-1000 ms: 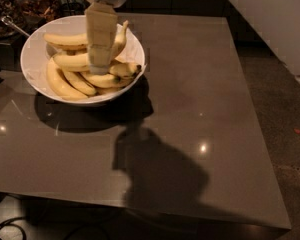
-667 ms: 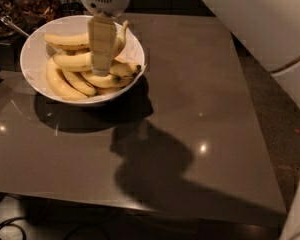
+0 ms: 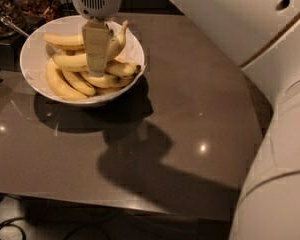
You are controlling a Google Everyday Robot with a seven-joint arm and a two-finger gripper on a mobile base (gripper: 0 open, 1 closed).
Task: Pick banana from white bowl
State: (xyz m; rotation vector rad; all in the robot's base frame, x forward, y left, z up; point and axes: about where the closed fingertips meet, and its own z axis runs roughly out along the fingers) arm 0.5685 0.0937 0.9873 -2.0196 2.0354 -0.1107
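Observation:
The white bowl (image 3: 32, 76) stands at the back left of the brown table (image 3: 190, 109) and holds several yellow bananas. My gripper (image 3: 96, 66) hangs straight down from its white wrist above the middle of the pile. The banana (image 3: 117, 44), thick and gently curved, lies right behind and beside the gripper, its long pale stem pointing up at the bowl's far right rim. Part of its body is hidden by the gripper. A slimmer banana with a dark end (image 3: 122, 68) lies across the front right, and shorter ones (image 3: 57, 81) lie at the left.
My white arm and body (image 3: 280, 134) fill the right side and top right of the view, casting a large shadow on the table's middle. A dark dish with a spoon (image 3: 12, 26) sits at the back left. The table's front edge runs along the bottom, with cables on the floor below.
My arm's white body has swung further into the right side of the view. The gripper has come lower but is still above the bananas.

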